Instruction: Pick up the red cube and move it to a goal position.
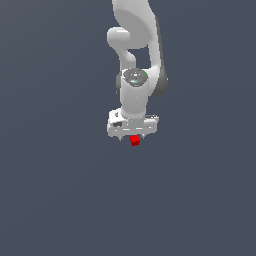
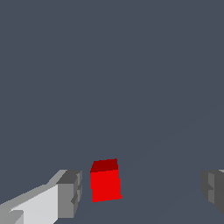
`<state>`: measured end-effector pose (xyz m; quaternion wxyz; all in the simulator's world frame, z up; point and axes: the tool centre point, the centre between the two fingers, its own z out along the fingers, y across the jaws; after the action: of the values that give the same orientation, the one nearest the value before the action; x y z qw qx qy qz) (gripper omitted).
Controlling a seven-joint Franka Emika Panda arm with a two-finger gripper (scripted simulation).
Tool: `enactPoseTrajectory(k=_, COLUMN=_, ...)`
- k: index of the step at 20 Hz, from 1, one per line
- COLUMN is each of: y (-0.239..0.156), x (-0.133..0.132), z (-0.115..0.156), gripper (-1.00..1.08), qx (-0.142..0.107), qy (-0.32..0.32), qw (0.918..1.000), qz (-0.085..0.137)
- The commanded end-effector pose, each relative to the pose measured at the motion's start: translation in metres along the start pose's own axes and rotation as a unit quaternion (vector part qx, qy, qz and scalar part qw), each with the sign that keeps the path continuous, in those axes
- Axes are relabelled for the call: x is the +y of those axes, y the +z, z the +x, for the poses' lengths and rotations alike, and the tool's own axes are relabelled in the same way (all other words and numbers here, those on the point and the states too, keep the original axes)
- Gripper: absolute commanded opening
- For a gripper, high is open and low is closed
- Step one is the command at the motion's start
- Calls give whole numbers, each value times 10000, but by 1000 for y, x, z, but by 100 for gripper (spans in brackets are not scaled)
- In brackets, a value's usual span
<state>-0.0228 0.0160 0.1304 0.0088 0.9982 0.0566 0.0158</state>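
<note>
Tool (image 1: 132, 137) spread wide, holding nothing, pointing down at 6 o'clock from the white arm (image 1: 135, 60). Red cube (image 2: 105, 183) sits between the fingers (image 2: 70, 194), near one, apart from both, slightly tilted. Exterior view: cube just under the tool head.

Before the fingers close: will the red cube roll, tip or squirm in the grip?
The red cube has flat faces and sharp edges, so rolling looks unlikely. It sits off-centre, nearer one finger, and slightly skewed, so it may slide and twist square as the open gripper closes. It looks rigid; weight cannot be judged.
</note>
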Motion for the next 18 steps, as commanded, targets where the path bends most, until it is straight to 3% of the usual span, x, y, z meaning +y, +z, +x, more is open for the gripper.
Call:
enactPoseTrajectory(k=1, y=22, x=-7, z=-12, gripper=100, qx=-34, qy=-111, qw=9999, qz=25)
enactPoseTrajectory(k=10, y=86, x=-24, z=-47, gripper=100, qx=-119, qy=-429, qw=9990, qz=92)
enactPoseTrajectory(k=18, y=108, x=-29, z=-57, gripper=100, qx=-147, qy=-530, qw=9984, qz=107)
